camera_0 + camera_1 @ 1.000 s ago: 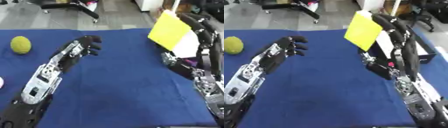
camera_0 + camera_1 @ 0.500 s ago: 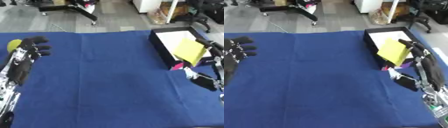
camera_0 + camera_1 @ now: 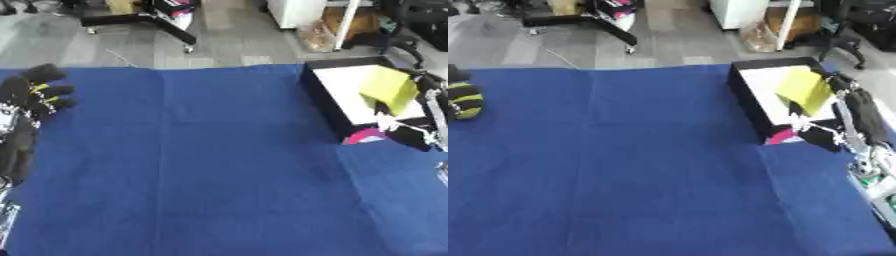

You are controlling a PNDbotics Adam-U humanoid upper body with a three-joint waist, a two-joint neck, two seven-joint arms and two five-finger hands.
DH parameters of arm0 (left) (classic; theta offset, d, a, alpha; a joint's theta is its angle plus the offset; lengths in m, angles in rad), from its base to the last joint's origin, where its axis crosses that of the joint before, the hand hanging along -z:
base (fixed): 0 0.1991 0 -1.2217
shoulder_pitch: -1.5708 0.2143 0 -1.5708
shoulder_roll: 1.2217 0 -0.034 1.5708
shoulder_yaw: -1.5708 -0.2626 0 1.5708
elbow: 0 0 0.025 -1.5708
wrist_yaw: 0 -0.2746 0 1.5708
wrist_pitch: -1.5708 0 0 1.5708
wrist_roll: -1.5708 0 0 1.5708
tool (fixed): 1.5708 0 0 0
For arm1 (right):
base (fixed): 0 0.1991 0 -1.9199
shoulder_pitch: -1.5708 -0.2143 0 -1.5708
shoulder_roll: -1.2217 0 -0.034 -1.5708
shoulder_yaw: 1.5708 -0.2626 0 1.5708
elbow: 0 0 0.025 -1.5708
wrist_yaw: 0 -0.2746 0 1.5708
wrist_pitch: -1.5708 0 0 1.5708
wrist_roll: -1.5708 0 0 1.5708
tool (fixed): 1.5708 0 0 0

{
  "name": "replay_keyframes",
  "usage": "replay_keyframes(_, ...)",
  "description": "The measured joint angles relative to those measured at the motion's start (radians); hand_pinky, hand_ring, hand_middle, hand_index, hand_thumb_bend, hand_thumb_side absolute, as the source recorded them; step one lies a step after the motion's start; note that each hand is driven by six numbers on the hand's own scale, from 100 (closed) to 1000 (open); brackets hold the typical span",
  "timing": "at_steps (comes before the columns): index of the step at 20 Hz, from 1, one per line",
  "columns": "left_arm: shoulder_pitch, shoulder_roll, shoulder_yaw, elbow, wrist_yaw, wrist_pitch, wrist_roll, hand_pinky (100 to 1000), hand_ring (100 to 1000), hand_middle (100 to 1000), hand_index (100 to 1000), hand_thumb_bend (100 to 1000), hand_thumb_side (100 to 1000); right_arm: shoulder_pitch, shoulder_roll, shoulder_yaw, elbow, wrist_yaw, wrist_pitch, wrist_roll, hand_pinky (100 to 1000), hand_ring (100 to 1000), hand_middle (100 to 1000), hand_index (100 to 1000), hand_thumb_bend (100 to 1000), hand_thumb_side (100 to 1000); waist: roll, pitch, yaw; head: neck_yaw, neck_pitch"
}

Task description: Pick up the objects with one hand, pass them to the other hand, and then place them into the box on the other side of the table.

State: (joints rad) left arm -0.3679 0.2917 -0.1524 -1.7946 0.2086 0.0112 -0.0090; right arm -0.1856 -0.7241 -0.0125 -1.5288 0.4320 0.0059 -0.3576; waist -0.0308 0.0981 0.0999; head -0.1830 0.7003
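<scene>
We're in what looks like an office or lab: grey carpet-tile floor [image 3: 96, 47] and a rolling chair base [image 3: 140, 22] at the back. Up front, a table under a blue cloth [image 3: 201, 165], a white cabinet [image 3: 750, 12] behind it.

A yellow block [image 3: 389, 89] is tilted over the white inside of the box [image 3: 337, 77], held up above its floor. The box is black-walled and open-topped, lying at the far right of the blue-covered counter [image 3: 192, 165]. A pink pattern shows on the outside of the box's near wall.
</scene>
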Motion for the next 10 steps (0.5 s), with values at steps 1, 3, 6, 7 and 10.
replay_keyframes(1, 0.001, -0.003, 0.0, -0.001, 0.0, 0.0, 0.0, 761, 746, 760, 837, 599, 772, -0.018, -0.005, 0.0, 0.027, -0.017, 0.016, 0.012, 759, 736, 370, 764, 100, 299, -0.001, 0.0, 0.002, -0.001, 0.0)
replay_keyframes(3, 0.006, -0.004, -0.001, -0.002, 0.0, 0.0, 0.001, 760, 745, 760, 837, 598, 771, -0.05, -0.011, 0.004, 0.081, -0.05, 0.031, 0.025, 760, 738, 374, 768, 100, 305, -0.003, 0.0, 0.005, -0.003, 0.0)
replay_keyframes(6, 0.008, -0.012, -0.001, -0.002, 0.0, -0.001, 0.001, 761, 745, 759, 837, 595, 767, -0.077, -0.019, 0.015, 0.165, -0.102, 0.014, 0.025, 763, 741, 384, 777, 100, 318, -0.003, 0.0, 0.006, -0.003, 0.0)
replay_keyframes(7, 0.009, -0.012, -0.002, -0.002, 0.0, -0.001, 0.002, 761, 745, 759, 837, 593, 767, -0.085, -0.022, 0.019, 0.194, -0.12, 0.002, 0.022, 765, 744, 388, 780, 100, 325, -0.003, 0.0, 0.007, -0.004, 0.0)
replay_keyframes(10, 0.01, -0.012, -0.004, -0.002, 0.0, -0.003, 0.002, 761, 744, 758, 837, 584, 763, -0.1, -0.029, 0.029, 0.267, -0.172, -0.045, 0.014, 772, 755, 426, 820, 100, 421, -0.005, 0.0, 0.009, -0.004, 0.0)
